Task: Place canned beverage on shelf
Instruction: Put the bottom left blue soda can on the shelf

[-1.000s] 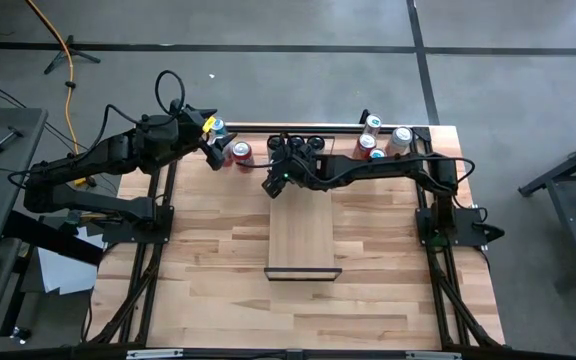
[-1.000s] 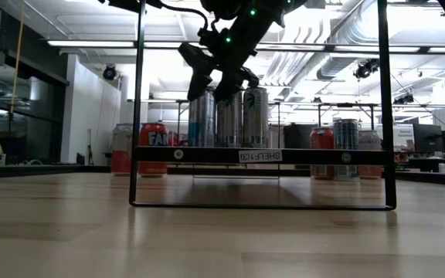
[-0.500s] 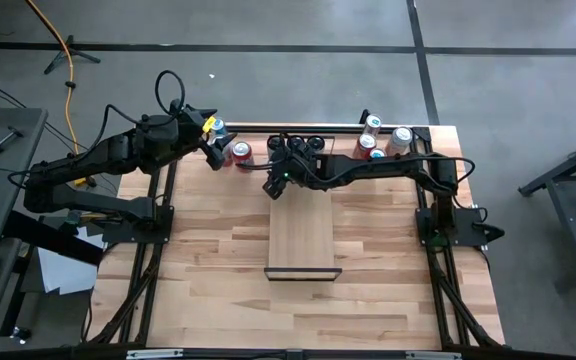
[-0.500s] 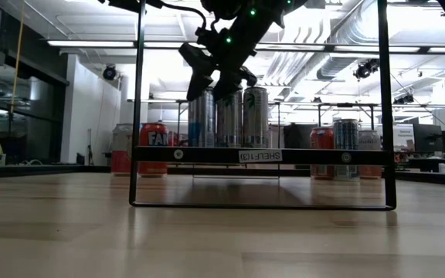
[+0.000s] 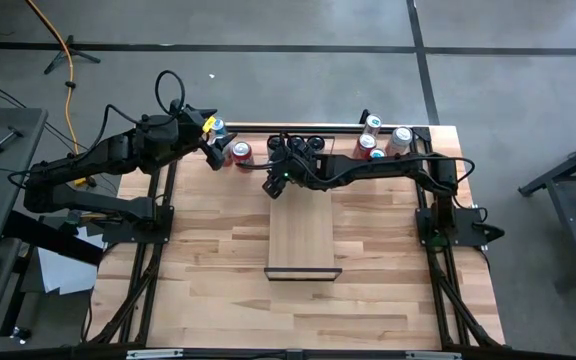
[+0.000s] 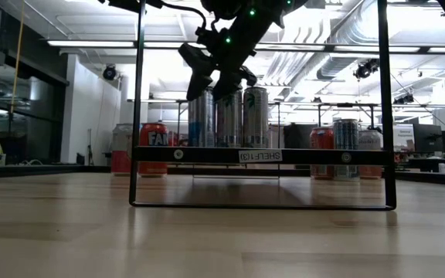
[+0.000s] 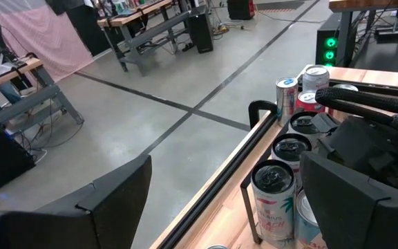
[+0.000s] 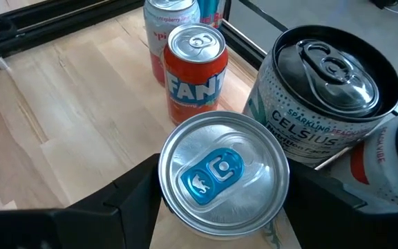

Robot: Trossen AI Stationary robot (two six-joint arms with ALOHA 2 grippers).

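The shelf [image 5: 303, 235] is a pale plank in a thin dark frame in the middle of the table. Three cans stand in a row on its far end. My right gripper [image 8: 224, 171] is shut on the leftmost, a silver canned beverage [image 8: 223, 173] with a blue tab, seen in the low view as the canned beverage [image 6: 202, 120] under my right gripper [image 6: 211, 89]. My left gripper [image 5: 213, 152] hangs open over the table's far left edge with nothing between its fingers [image 7: 116, 200]. My right gripper pinches the canned beverage between its two fingers [image 8: 123, 200], just below the top rim [image 8: 166, 181]. The fingers slant down from the table's right and near side. The canned beverage stands upright with its bottom on the shelf plank [image 6: 207, 154].
A speckled Celsius can [image 8: 327, 97] stands right beside the held one on the shelf. An orange Fanta can [image 8: 195, 66] and another stand on the table beyond, near my left gripper. More cans [image 5: 383, 140] cluster at the far right. The shelf's dark uprights [image 6: 139, 100] rise beside my right gripper.
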